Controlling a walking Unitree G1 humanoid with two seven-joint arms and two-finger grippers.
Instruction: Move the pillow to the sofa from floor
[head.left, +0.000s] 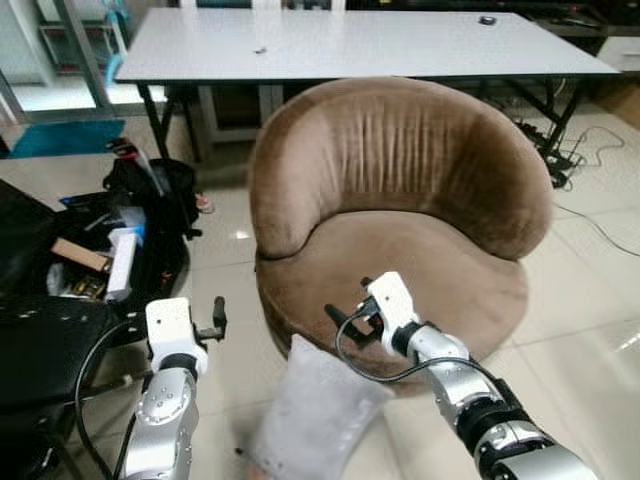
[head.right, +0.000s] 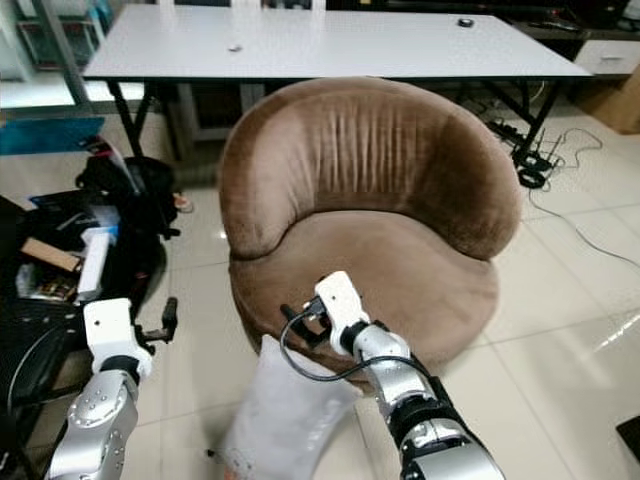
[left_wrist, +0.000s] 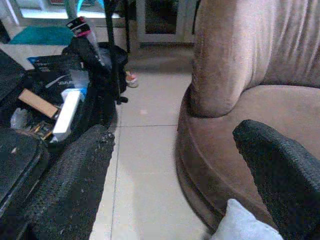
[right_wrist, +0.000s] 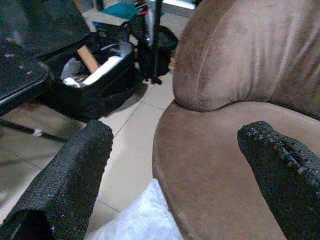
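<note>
Because the task is asking for a lift from floor to seat, the robot is standing square to the brown velvet sofa (head.left: 400, 220) — a round tub chair whose curved back is wrapping the cushion and whose seat is lying bare, ready to receive something. Behind it a long white table (head.left: 350, 45) is spanning the room, and off to the robot's left an open black bag (head.left: 110, 250) of boxes and odds and ends is sitting on the pale floor tiles (head.left: 580, 300), well clear of the working path. The pillow (head.left: 315, 415), light grey and soft-looking, is leaning on the floor with its upper corner touching the sofa's front rim, directly below the robot's view, so it is lying between the two arms. The right gripper (head.left: 350, 322) is hovering just above that upper corner, over the front edge of the seat, its black fingers spread wide apart and holding nothing — probably so they can straddle the fabric. The left gripper (head.left: 218, 318) is hanging off to the pillow's left above bare tile, likewise spread and empty, seemingly waiting to support the other side.
</note>
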